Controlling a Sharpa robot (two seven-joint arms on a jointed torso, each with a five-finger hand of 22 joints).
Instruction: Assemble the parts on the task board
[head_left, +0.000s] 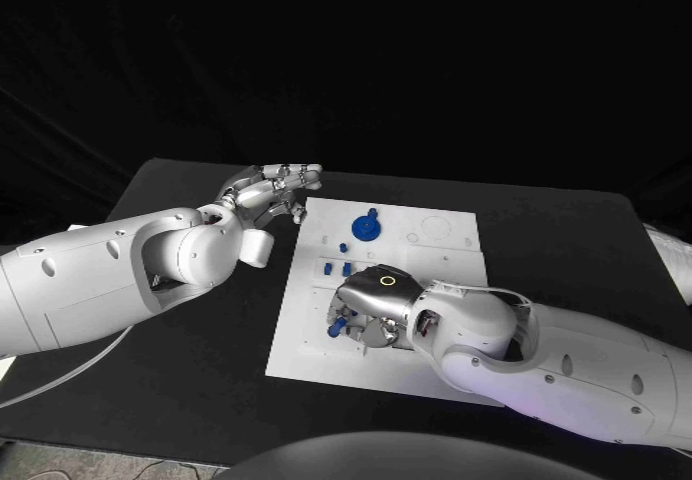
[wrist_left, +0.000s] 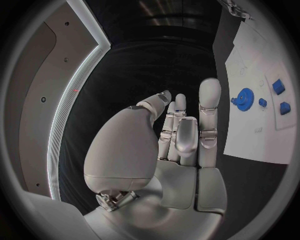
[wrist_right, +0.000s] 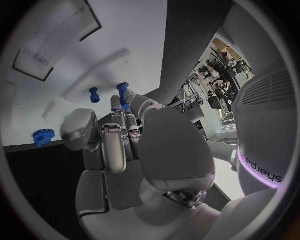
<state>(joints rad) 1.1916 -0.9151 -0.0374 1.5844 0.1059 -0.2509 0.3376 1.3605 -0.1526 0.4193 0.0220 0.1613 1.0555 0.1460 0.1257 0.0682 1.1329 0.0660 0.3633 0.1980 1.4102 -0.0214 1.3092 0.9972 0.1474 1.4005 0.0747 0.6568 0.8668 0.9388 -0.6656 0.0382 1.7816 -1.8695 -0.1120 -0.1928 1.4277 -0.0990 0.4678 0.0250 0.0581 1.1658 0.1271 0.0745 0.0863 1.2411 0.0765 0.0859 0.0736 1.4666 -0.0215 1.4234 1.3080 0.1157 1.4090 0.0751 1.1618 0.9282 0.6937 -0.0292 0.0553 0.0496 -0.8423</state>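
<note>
Black, matte table surface (head_left: 173, 380) carrying a white task board (head_left: 447, 265) at its centre; the space beyond the table's far edge is dark. The board lies flat, its long side running from near to far, and bears faint outlined recesses at its far right corner.

A blue gear (head_left: 368, 227) lies on the far half of the board, left of centre. Just nearer than the gear, several small blue parts (head_left: 340, 268) sit close together on the board's left half. In the left wrist view the gear (wrist_left: 243, 97) and three of the small parts (wrist_left: 279, 86) appear on the board (wrist_left: 262, 140) to the right of the fingers.

The left hand (head_left: 274, 190) is positioned over bare table just beyond the board's far left corner, apart from it. Its fingers (wrist_left: 209, 100) are extended and slightly spread, and it grasps nothing.

The right hand (head_left: 372, 310) is lowered over the near left portion of the board, palm down, fingers curled toward the surface. A blue peg (head_left: 336, 327) is visible at its fingertips; the right wrist view shows this peg (wrist_right: 123, 89) at the fingertips beside a second blue peg (wrist_right: 94, 95) standing on the board. The hand grasps the peg.
</note>
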